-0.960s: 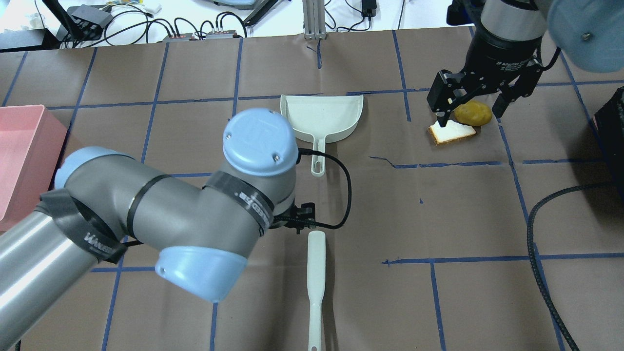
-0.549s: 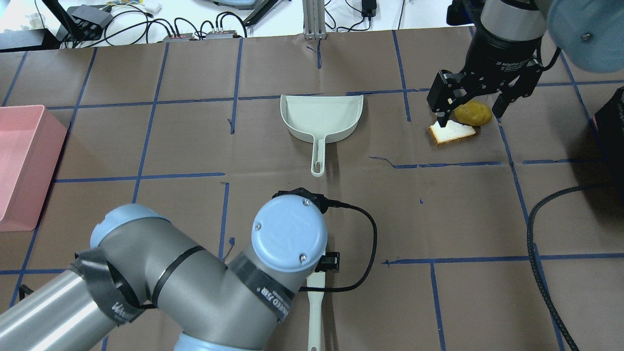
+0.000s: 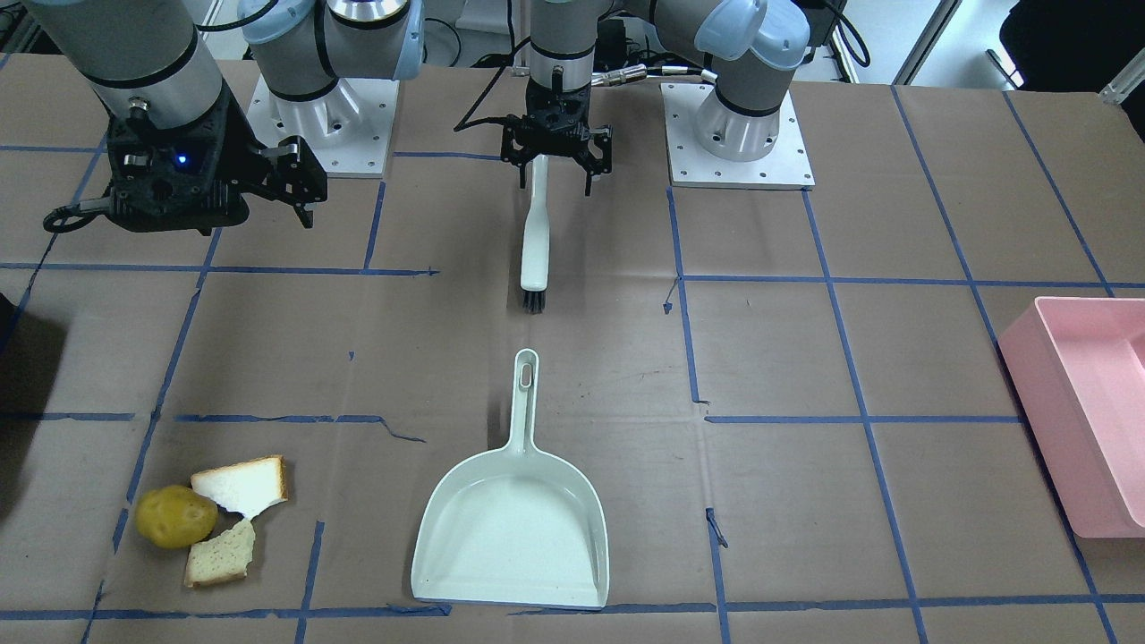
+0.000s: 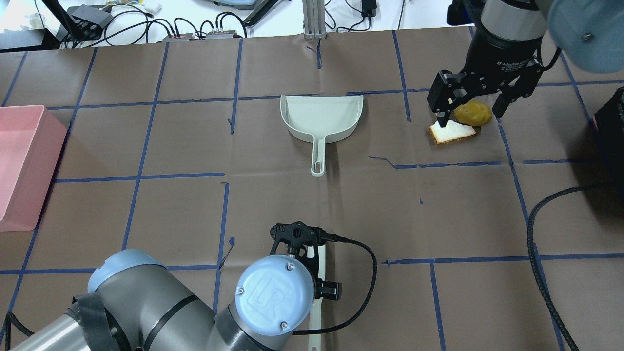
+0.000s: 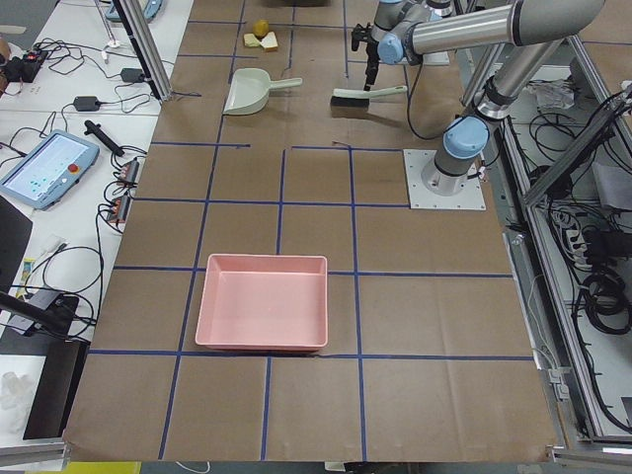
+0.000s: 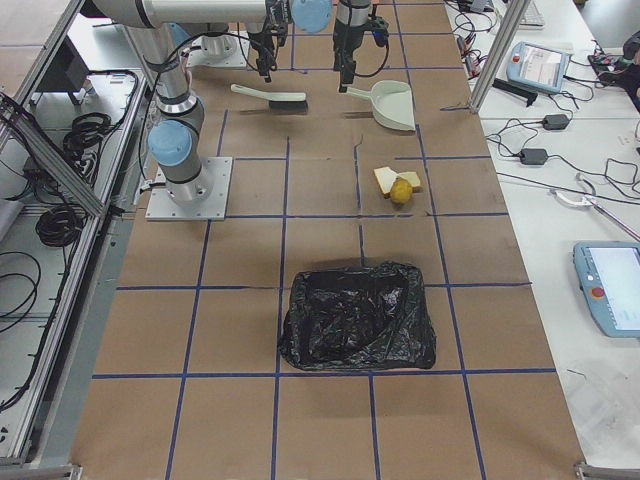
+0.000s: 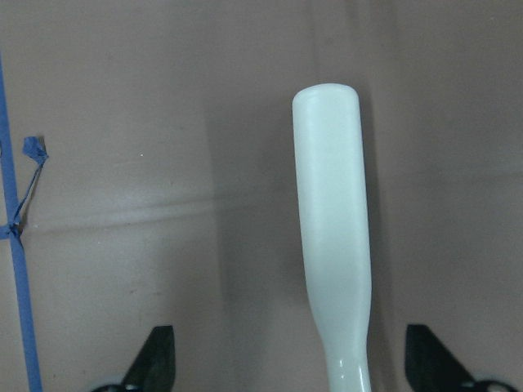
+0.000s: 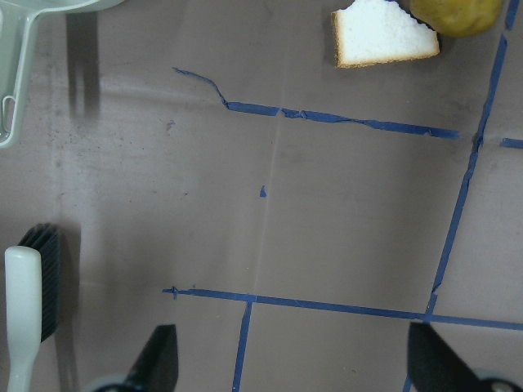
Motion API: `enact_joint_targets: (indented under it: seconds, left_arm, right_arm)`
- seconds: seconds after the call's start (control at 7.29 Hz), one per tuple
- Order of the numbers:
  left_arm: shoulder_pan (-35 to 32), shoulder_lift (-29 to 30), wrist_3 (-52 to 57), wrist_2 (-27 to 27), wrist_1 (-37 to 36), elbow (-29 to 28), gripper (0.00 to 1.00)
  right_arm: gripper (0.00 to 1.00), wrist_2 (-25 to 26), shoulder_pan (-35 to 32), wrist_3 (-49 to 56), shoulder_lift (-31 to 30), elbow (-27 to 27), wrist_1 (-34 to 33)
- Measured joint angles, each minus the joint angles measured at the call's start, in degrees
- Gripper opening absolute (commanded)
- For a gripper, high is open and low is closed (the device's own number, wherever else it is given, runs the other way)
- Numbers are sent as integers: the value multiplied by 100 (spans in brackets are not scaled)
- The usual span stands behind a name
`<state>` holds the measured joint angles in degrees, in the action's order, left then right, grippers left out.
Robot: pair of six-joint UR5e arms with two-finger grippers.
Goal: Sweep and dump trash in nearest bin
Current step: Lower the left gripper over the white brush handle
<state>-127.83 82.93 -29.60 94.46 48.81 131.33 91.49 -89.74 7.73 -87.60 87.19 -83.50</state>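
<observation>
The trash lies together at the far right of the table: a yellow-brown potato-like lump [image 4: 473, 113] [image 3: 176, 516], one white bread piece [image 4: 452, 132] [image 3: 243, 487] and a second bread piece [image 3: 221, 555]. My right gripper [image 4: 470, 109] [image 8: 294, 367] hangs open and empty, high above the table. A pale green dustpan [image 4: 321, 117] lies mid-table. A pale green brush [image 3: 535, 237] lies nearer the robot base. My left gripper [image 3: 555, 174] [image 7: 290, 371] is open, its fingers either side of the brush handle [image 7: 331, 212].
A pink bin [image 4: 19, 161] [image 5: 262, 316] stands at the table's left end. A bin lined with a black bag [image 6: 358, 315] stands at the right end, nearer the trash. A black cable [image 4: 536, 273] hangs in the air on the right side.
My left arm has drawn back toward the robot base, along the brush to its handle end. The right arm, trash and dustpan have not moved.
</observation>
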Motion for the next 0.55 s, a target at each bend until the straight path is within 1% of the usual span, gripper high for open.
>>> enact_joint_targets:
  seconds: [0.27,0.55]
  left_arm:
    - [-41,55,-36,-38,-235,140,100]
    - [-142,70,-227,-135,-285,228,99]
  right_arm:
    - [100,0,0,0,0,0,0]
    - [100,0,0,0,-1,0,0]
